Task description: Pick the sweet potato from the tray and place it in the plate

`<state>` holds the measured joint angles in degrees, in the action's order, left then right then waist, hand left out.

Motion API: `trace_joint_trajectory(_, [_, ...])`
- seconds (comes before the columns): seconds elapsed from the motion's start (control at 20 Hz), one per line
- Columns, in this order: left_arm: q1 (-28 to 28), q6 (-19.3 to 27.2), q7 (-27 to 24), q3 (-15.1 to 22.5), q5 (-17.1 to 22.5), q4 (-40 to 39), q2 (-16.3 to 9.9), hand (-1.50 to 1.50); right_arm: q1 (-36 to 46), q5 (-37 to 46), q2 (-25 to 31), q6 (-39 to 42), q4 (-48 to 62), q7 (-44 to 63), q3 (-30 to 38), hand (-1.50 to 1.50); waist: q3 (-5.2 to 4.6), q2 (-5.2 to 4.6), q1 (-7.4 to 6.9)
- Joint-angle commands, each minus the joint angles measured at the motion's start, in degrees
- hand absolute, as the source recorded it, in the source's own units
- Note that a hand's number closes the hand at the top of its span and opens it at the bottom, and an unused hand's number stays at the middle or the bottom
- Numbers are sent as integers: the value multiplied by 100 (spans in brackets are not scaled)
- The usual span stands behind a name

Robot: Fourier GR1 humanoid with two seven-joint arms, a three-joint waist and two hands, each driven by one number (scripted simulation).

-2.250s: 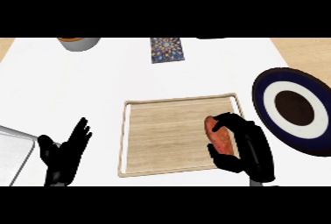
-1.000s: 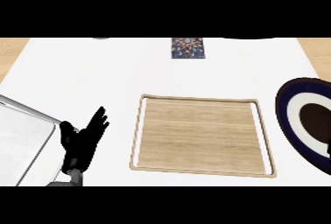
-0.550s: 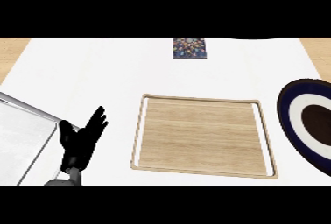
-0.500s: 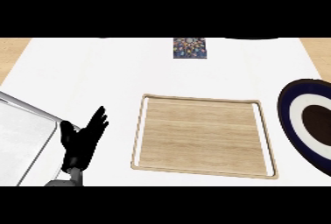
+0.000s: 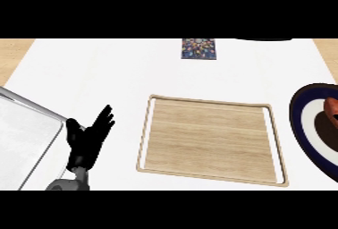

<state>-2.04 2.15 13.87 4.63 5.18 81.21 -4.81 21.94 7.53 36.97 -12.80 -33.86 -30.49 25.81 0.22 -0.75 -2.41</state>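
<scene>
Sweet potato [image 5: 331, 106] glimpsed at three o'clock over the plate [image 5: 305, 117], well off the bare tray [image 5: 210, 140], right hand unseen, grasp impossible to tell, left hand [image 5: 86, 138] resting wide open at eight o'clock; risk of rolling off the rim if released off-centre.

1. The left hand [image 5: 88, 137] shows at the lower left of the head view, black, with its fingers straight and pointing up and slightly to the right.
2. Its thumb sticks out to the left side (apart from the other fingers), and the hand holds nothing.
3. Below the hand, a short piece of the grey left forearm [image 5: 68, 183] comes in from the lower edge.
4. The hand is at rest there, open.
</scene>
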Motion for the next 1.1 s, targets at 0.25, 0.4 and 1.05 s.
trace_joint_trajectory(0.25, [196, -43, -124, -102, 24, -13, -64, 0, 667, -605, 102, 1217, 1286, -1554, 560, -150, 12, -3, 30])
trace_joint_trajectory(0.4, [21, -23, -159, -82, 26, -217, 60, 0, 810, -1030, 297, 1590, 1476, -1659, 985, -150, 9, -11, 100])
trace_joint_trajectory(1.05, [441, -35, -275, -87, 8, 86, 25, 0, -487, -1440, 1006, 4427, 2211, -2215, 1277, -150, 11, 27, 177])
